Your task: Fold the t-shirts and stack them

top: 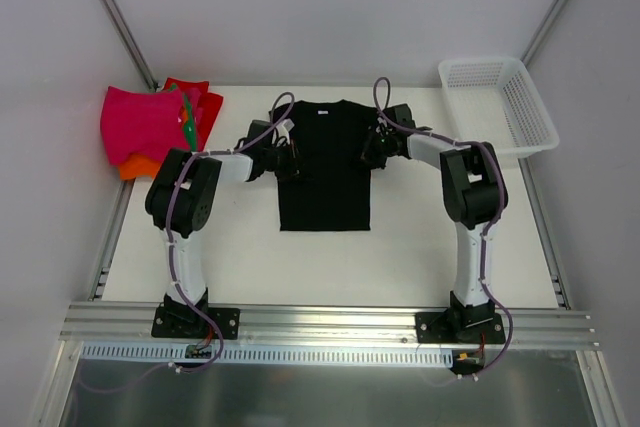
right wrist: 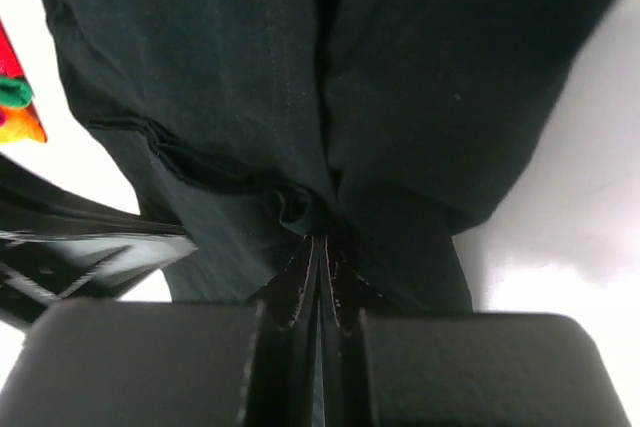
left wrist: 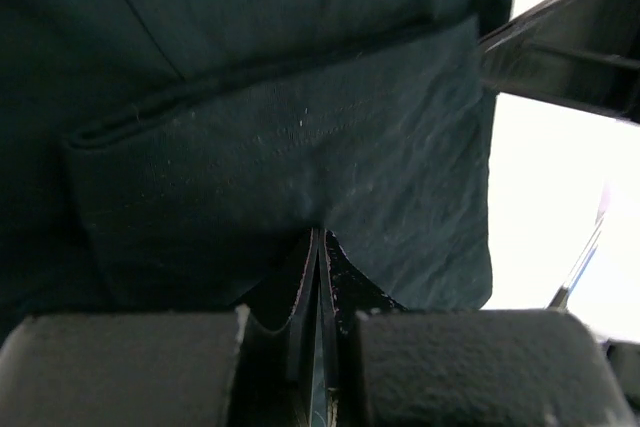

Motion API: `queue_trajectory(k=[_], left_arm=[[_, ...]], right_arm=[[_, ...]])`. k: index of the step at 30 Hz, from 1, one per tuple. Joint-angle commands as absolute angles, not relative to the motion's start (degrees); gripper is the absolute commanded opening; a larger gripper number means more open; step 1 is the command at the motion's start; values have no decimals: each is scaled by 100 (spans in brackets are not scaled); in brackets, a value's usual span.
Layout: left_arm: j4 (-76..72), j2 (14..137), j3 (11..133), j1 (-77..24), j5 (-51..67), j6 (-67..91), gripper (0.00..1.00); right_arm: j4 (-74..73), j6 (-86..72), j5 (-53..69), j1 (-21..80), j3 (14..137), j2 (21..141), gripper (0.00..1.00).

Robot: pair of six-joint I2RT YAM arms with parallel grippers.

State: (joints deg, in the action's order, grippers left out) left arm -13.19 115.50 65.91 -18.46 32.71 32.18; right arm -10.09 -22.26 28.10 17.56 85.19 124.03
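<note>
Both pincers are pressed together on the shirt (top: pixel 325 172), which lies flat on the table (top: pixel 420 247) between them, collar away from the bases. The left pincer (left wrist: pixel 318 243) pinches the body in from its edge, cloth spreading ahead of its tips. The right pincer (right wrist: pixel 318 245) pinches a gathered ridge of cloth that puckers right at its tips. Well off to the left pincer's outer side sits the stack (top: pixel 150 127) of pink, orange, red and green. The basket (top: pixel 500 107) stands out past the right pincer's outer side.

Risks, as I judge them: the left bite looks thin, so a lift could let the cloth slip free and leave the fold lopsided. The right pincer may have caught only the top layer, or more than it should, and either would drag the body askew. Uneven travel of the two arms would twist the shirt.

Hard to make out: how deep the cloth sits in either bite, since the fingers hide it. From above, both sets of tips are lost against the black cloth. How many shirts make up the stack cannot be told
</note>
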Motion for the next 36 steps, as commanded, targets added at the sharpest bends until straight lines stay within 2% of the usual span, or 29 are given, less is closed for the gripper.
queue_trajectory(k=[1,6,11,17,22,29,36], left_arm=[[-1643,11066,6198,-1872,3120,3226,0],[-1898,11004,5836,-1872,3102,3296,0],[-1960,11057,5845,-1872,3155,3348,0],[-2091,10986,5669,-1863,3138,3419,0],[-2197,11056,5581,-1872,3182,3480,0],[-2338,11065,5423,-1872,3208,3516,0],[-2435,11013,5282,-1872,3217,3577,0]], right_arm=[[-616,-2434,2953,1846,8166,11989,1],[-693,-2303,2445,1863,7735,11437,1],[-1080,-2040,1846,1881,7839,11057,1],[-932,-2091,2363,1969,7638,10811,1],[34,-2741,3277,2065,7146,11047,0],[659,-3067,3454,2180,6558,11303,1],[194,-2866,2867,2276,6258,11136,1]])
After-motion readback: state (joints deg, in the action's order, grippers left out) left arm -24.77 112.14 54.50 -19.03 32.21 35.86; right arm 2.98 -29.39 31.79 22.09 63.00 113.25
